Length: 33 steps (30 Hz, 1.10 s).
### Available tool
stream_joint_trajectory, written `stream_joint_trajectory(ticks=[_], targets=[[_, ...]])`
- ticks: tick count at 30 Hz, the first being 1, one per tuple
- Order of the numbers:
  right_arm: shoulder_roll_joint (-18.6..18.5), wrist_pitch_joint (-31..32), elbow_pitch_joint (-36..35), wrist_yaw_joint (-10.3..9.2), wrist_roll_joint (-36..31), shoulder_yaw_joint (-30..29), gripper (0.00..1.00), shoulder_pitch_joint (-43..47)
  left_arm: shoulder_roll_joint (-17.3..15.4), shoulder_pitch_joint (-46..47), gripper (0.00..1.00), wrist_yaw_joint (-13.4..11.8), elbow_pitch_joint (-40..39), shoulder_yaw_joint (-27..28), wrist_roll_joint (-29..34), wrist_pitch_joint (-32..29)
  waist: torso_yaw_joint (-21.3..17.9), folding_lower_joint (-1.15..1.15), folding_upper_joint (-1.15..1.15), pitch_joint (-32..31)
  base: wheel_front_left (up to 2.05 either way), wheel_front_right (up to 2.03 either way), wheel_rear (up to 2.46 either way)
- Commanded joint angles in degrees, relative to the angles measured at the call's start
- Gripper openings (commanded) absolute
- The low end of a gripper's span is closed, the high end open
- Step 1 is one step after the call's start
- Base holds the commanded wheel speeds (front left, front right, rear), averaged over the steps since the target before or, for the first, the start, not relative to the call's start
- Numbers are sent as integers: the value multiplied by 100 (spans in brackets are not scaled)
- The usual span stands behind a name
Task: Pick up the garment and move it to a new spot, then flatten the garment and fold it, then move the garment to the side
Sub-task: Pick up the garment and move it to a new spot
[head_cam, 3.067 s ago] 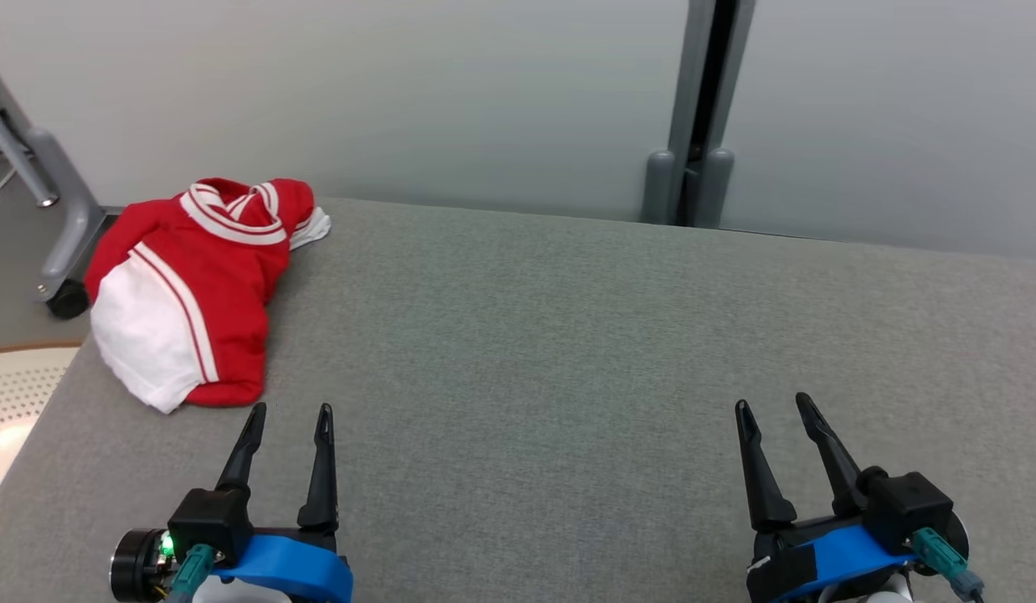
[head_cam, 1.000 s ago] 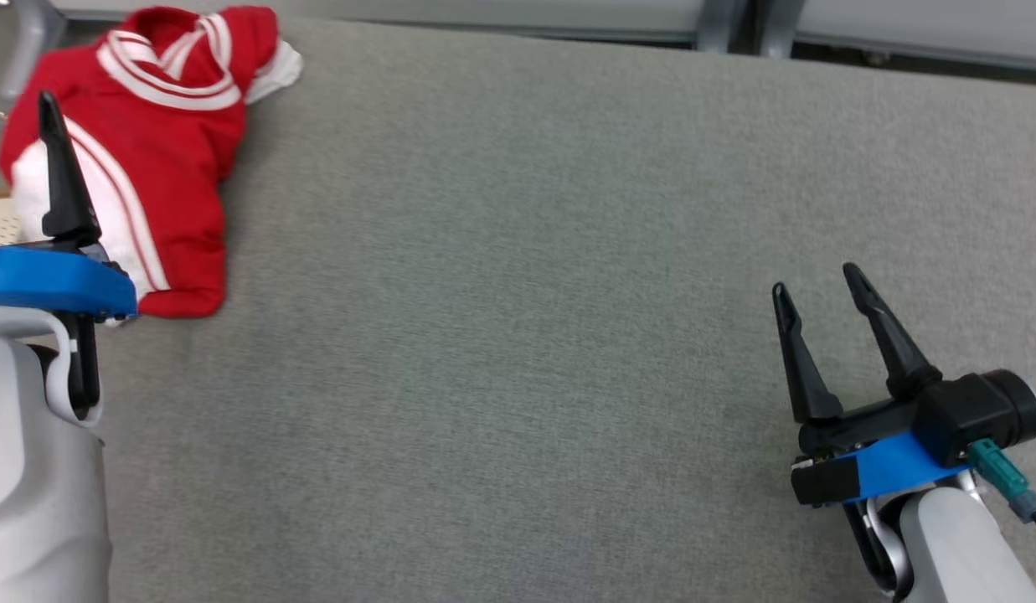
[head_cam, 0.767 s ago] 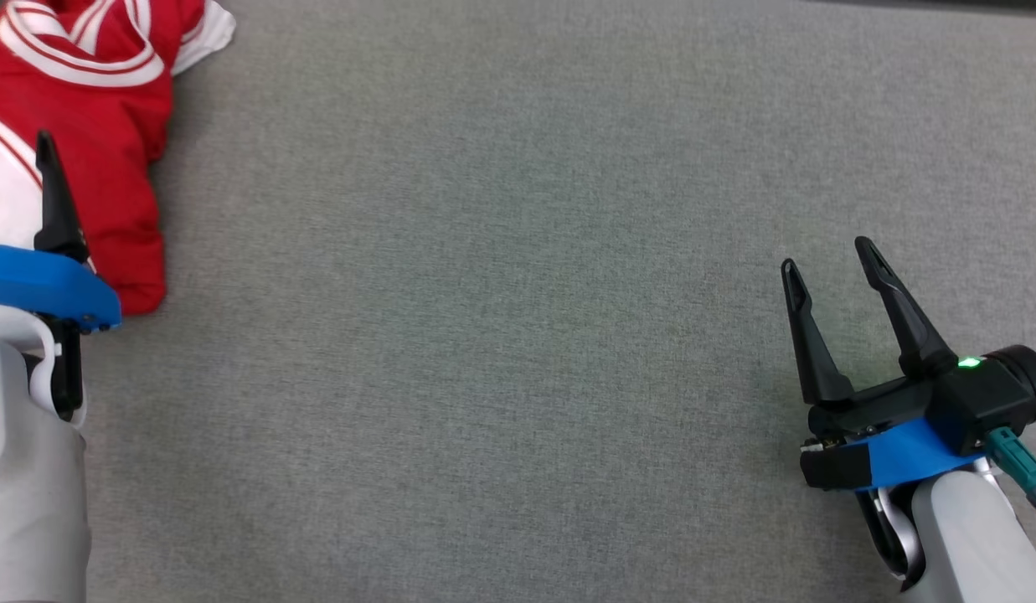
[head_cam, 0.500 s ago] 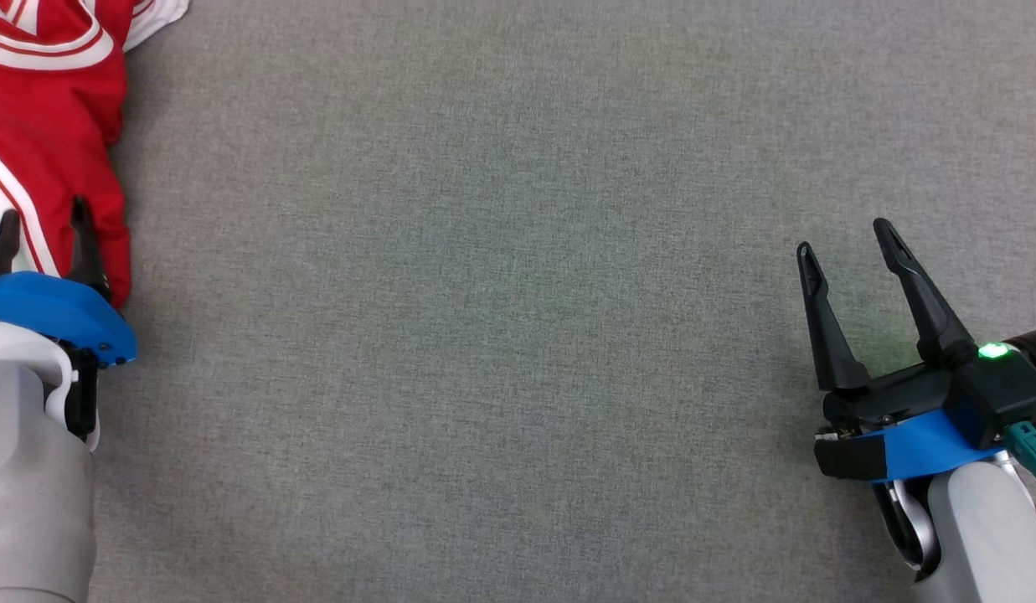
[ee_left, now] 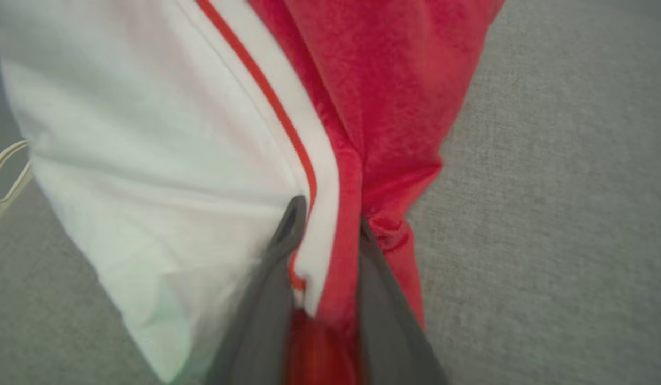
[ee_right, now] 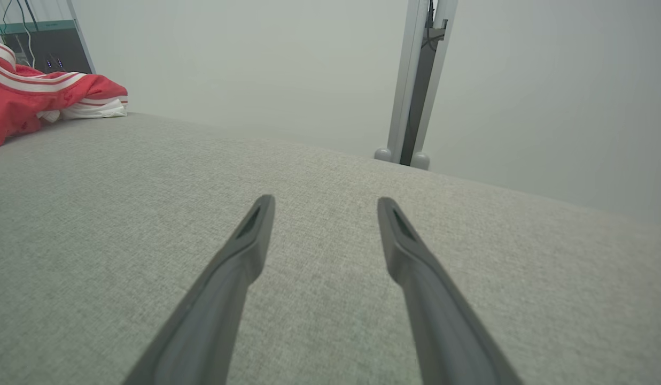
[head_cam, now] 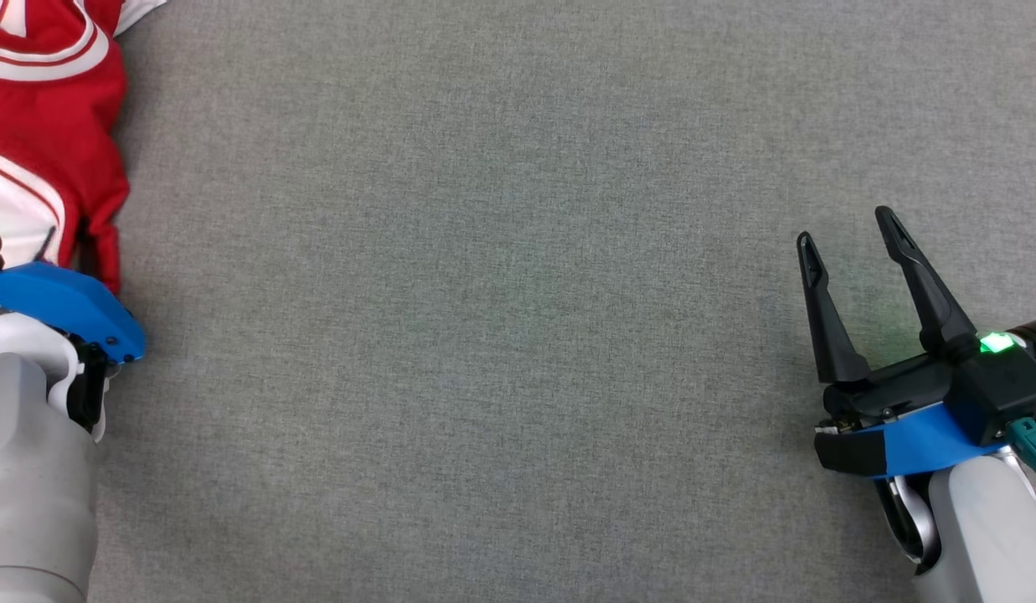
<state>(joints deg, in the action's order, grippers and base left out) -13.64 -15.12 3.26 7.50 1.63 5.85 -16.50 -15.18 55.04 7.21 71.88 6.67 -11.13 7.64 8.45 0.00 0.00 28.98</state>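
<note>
Thin pinch, far left of the bench (head_cam: 484, 293)
Left gripper (ee_left: 330, 216) clamps a narrow fold of the garment (head_cam: 48, 126) (at the red-white seam); lifted, it could slip free. Right gripper (head_cam: 844, 224) stands open, near right.

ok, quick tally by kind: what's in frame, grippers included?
garment: 1, red and white
grippers: 2, left gripper pinching a fold of the garment, right gripper open over bare cloth
table: 1, gray fabric top
total: 4
</note>
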Motion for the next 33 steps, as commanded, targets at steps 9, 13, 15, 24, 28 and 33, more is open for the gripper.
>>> stream_joint_trajectory(ticks=[9, 13, 15, 24, 28, 33], targets=[[184, -6, 134, -2, 56, 48, 100, -13, -131, 212, 0, 27, -161, -263, 38, 594, -99, 0, 0, -474, 0, 0, 0], [319, -6, 208, -2, 91, 56, 100, 64, -156, 353, 0, 28, -594, -442, 174, 732, -161, 0, 0, -801, 0, 0, 0], [384, -6, 268, -2, 113, 63, 100, 109, -172, 450, 0, 29, -964, -556, 262, 763, -206, 0, 0, -977, 0, 0, 0], [707, -6, 404, -2, 160, 24, 100, 292, -90, 615, 0, 32, -2676, -1060, 398, 761, -522, 0, 0, -1565, 0, 0, 0], [848, -6, 457, -2, 188, 25, 100, 375, -28, 713, 0, 32, -3284, -1480, 343, 760, -809, 0, 0, -1803, 0, 0, 0], [978, -6, 498, -2, 231, 35, 100, 477, 71, 841, 0, 32, -3980, -2051, 206, 647, -1327, 0, 0, -2060, 0, 0, 0]])
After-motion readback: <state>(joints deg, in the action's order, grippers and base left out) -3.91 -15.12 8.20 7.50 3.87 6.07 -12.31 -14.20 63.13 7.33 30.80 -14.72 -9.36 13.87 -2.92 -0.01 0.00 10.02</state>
